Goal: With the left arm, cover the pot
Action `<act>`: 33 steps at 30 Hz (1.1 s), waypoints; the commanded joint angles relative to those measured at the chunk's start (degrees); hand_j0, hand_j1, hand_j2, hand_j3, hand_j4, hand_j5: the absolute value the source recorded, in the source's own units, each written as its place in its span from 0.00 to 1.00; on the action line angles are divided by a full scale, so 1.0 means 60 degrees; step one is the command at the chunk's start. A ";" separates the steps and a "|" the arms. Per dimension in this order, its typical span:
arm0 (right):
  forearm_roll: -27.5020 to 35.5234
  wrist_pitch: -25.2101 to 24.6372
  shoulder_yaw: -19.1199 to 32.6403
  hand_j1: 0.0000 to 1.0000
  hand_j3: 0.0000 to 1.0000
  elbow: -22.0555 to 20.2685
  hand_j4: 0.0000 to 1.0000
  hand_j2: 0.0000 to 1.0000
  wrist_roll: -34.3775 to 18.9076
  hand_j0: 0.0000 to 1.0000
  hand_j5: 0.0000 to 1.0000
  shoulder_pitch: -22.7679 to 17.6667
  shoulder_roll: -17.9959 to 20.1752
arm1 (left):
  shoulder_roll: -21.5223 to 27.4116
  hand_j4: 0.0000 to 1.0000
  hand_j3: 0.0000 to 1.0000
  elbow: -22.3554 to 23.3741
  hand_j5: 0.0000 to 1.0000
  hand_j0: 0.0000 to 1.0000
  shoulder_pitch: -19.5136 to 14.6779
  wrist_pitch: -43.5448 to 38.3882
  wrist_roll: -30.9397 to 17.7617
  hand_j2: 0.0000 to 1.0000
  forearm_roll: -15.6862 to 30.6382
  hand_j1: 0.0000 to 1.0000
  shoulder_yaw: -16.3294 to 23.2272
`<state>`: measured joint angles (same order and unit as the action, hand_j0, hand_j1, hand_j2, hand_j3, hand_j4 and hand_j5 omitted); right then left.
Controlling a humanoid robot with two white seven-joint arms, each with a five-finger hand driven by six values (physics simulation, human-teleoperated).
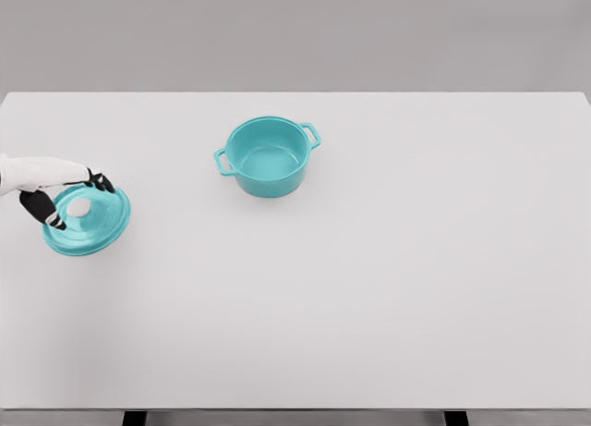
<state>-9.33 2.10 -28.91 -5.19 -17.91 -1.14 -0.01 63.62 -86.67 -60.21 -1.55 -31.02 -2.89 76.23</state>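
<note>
Your left hand [57, 193] is open over the teal lid [88, 221] at table's left edge; grip it and lift it level, carry right to the open pot [268, 156], w/ knob centred before lowering.

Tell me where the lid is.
In the head view, the teal lid lies on the table's left side, under the left hand, left of the open pot.
</note>
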 commanded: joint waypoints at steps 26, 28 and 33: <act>0.0003 0.0001 -0.0002 1.00 1.00 0.0001 1.00 1.00 -0.0003 1.00 1.00 0.0000 0.0001 | 0.0031 0.76 0.76 0.0177 0.76 0.76 0.0601 -0.0078 0.1362 0.76 -0.0017 0.76 0.0010; 0.0003 0.0001 -0.0002 1.00 1.00 0.0001 1.00 1.00 -0.0003 1.00 1.00 -0.0015 0.0001 | 0.0031 0.76 0.76 0.0192 0.76 0.76 0.0601 -0.0078 0.1376 0.76 -0.0031 0.76 0.0010; 0.0003 0.0001 -0.0002 1.00 1.00 0.0001 1.00 1.00 -0.0003 1.00 1.00 -0.0015 0.0001 | 0.0060 0.75 0.75 0.0177 0.75 0.75 0.0674 -0.0078 0.1362 0.75 -0.0031 0.75 0.0010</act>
<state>-9.34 2.10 -28.91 -5.19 -17.91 -1.23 -0.01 63.90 -85.58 -56.07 -2.04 -22.90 -3.05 76.36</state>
